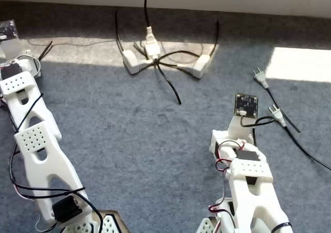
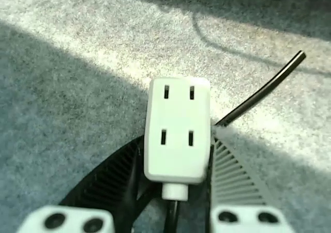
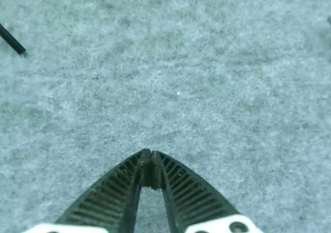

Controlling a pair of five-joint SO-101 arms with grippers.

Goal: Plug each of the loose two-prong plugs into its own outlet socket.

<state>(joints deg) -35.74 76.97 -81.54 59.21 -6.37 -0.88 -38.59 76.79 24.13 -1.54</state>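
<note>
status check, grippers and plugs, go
Status: left gripper shut on outlet block, sockets empty. Then right gripper shut, empty, over carpet. Both loose plugs lie unplugged, cables trailing.

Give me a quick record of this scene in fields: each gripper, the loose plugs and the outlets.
Left gripper: jaws closed on a white outlet block, slots toward the camera
Right gripper: jaws shut, empty, over the carpet
Near plug: on the carpet beside the right arm, unplugged
Far plug: on the carpet beyond it, unplugged
Spare outlet blocks: two, mid-carpet, cords crossing between them
</note>
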